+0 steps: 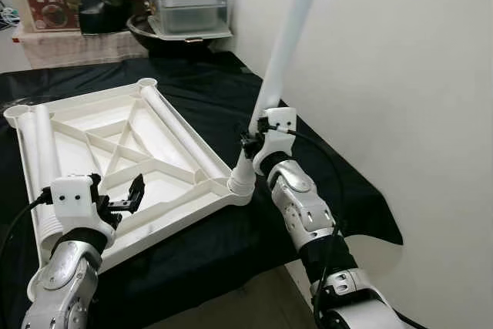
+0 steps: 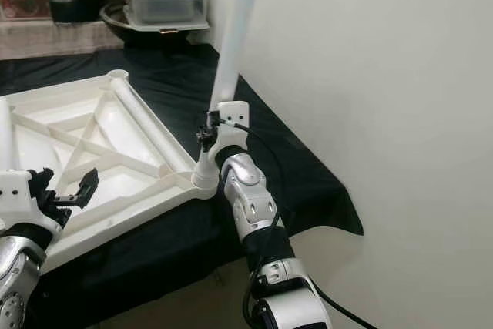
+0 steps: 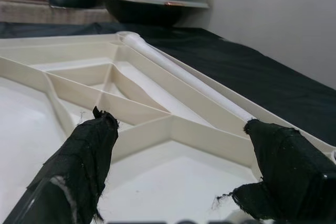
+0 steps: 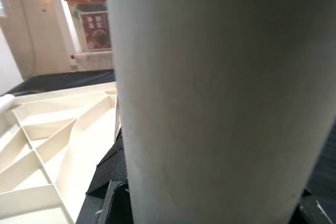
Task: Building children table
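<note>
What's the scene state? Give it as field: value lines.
surface: black cloth
tabletop: white tabletop upside down, ribs up
standing leg: white leg upright in the near right corner socket, leaning slightly
loose legs: three lying inside the tabletop, two along its left side and one along its right
right tool: shut on the white leg low down
left tool: open, over the near left part of the tabletop, holding nothing

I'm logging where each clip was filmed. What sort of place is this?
Probably a room in a home, used for storage. A black cloth covers a raised surface by a white wall, with a clear plastic bin and printed box stacked behind the upturned tabletop.
</note>
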Robot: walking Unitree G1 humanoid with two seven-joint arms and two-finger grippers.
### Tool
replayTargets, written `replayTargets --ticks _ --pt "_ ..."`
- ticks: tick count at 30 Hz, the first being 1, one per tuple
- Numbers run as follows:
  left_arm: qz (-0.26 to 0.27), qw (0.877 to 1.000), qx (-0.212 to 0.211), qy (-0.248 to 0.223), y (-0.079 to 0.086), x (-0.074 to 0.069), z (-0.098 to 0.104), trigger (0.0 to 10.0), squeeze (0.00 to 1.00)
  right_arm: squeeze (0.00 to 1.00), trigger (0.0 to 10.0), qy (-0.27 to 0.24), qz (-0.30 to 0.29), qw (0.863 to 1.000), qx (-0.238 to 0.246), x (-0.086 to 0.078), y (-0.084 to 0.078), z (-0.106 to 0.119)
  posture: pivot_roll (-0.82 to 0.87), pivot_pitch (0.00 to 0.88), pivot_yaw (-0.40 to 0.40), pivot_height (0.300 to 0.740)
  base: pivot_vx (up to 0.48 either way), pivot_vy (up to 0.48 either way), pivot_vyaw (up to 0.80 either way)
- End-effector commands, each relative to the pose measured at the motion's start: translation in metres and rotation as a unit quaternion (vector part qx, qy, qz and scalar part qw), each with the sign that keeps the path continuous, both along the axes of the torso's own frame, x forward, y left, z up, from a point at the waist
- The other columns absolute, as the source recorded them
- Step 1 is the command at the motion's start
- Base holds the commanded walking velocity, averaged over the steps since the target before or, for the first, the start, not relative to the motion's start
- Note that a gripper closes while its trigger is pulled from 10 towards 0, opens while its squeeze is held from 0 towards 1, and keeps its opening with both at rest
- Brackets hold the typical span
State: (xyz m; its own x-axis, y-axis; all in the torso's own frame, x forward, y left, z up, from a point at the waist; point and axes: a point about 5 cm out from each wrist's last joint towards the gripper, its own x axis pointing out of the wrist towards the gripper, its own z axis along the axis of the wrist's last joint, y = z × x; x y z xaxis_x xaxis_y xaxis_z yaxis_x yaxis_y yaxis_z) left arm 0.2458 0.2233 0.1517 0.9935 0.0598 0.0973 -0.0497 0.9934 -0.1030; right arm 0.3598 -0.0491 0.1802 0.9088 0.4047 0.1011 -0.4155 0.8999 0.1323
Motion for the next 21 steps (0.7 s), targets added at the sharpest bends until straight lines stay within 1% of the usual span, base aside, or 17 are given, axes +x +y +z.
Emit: replayTargets --ticks 1,3,4,5,6,7,8,9,10,11,13,15,16,17,19,21 --pt "-0.005 1.000 0.001 0.007 -0.001 0.001 -0.004 10.0 0.00 0.00 10.0 0.072 0.019 0.997 0.008 -0.011 0.012 -0.034 0.12 0.000 -0.075 0.740 0.000 0.000 0.00" --pt "-0.009 1.000 0.000 0.007 -0.003 0.001 -0.004 10.0 0.00 0.00 10.0 0.098 0.080 0.992 0.009 -0.018 0.020 -0.041 0.12 0.000 -0.079 0.740 0.000 0.000 0.00" --pt "-0.014 1.000 -0.002 0.007 -0.003 0.001 -0.004 10.0 0.00 0.00 10.0 0.116 0.123 0.986 0.016 -0.024 0.024 -0.046 0.12 0.000 -0.079 0.740 0.000 0.000 0.00" --pt "-0.014 1.000 -0.002 0.007 -0.003 0.001 -0.004 10.0 0.00 0.00 10.0 0.116 0.123 0.986 0.016 -0.024 0.024 -0.046 0.12 0.000 -0.079 0.740 0.000 0.000 0.00" --pt "-0.018 1.000 -0.004 0.007 -0.004 0.001 -0.003 10.0 0.00 0.00 10.0 0.127 0.151 0.980 0.022 -0.029 0.027 -0.049 0.12 0.000 -0.079 0.740 0.000 0.000 0.00" --pt "-0.024 1.000 -0.004 0.005 -0.005 0.001 -0.002 10.0 0.00 0.00 10.0 0.134 0.192 0.972 0.029 -0.035 0.030 -0.050 0.12 0.000 -0.083 0.740 0.000 0.000 0.00" --pt "-0.024 1.000 -0.004 0.005 -0.005 0.001 -0.002 10.0 0.00 0.00 10.0 0.134 0.192 0.972 0.029 -0.035 0.030 -0.050 0.12 0.000 -0.083 0.740 0.000 0.000 0.00" --pt "-0.036 0.999 -0.004 0.003 -0.006 0.000 0.000 10.0 0.00 0.00 10.0 0.128 0.241 0.961 0.035 -0.042 0.032 -0.048 0.12 0.000 -0.082 0.740 0.000 0.000 0.00" --pt "-0.048 0.999 -0.002 0.000 -0.007 -0.001 0.002 10.0 0.00 0.00 10.0 0.125 0.293 0.947 0.041 -0.050 0.035 -0.046 0.11 0.000 -0.080 0.740 0.000 0.000 0.00" --pt "-0.048 0.999 -0.002 0.000 -0.007 -0.001 0.002 10.0 0.00 0.00 10.0 0.125 0.293 0.947 0.041 -0.050 0.035 -0.046 0.11 0.000 -0.080 0.740 0.000 0.000 0.00" --pt "-0.061 0.998 0.002 -0.002 -0.007 -0.001 0.004 10.0 0.00 0.00 10.0 0.118 0.361 0.924 0.045 -0.061 0.038 -0.043 0.12 0.000 -0.081 0.740 0.000 0.000 0.00" --pt "-0.061 0.998 0.002 -0.002 -0.007 -0.001 0.004 10.0 0.00 0.00 10.0 0.118 0.361 0.924 0.045 -0.061 0.038 -0.043 0.12 0.000 -0.081 0.740 0.000 0.000 0.00" --pt "-0.063 0.998 0.004 -0.004 -0.007 0.000 0.006 10.0 0.00 0.00 10.0 0.102 0.399 0.910 0.046 -0.067 0.039 -0.038 0.12 0.000 -0.081 0.740 0.000 0.000 0.00" --pt "-0.063 0.998 0.004 -0.004 -0.007 0.000 0.006 10.0 0.00 0.00 10.0 0.102 0.399 0.910 0.046 -0.067 0.039 -0.038 0.12 0.000 -0.081 0.740 0.000 0.000 0.00" --pt "-0.063 0.998 0.007 -0.008 -0.005 0.001 0.009 10.0 0.00 0.00 10.0 0.071 0.445 0.892 0.042 -0.074 0.043 -0.029 0.12 0.000 -0.085 0.740 0.000 0.000 0.00" --pt "-0.064 0.998 0.007 -0.010 -0.005 0.001 0.011 10.0 0.00 0.00 10.0 0.050 0.463 0.884 0.028 -0.076 0.045 -0.024 0.12 0.000 -0.086 0.740 0.000 0.000 0.00"
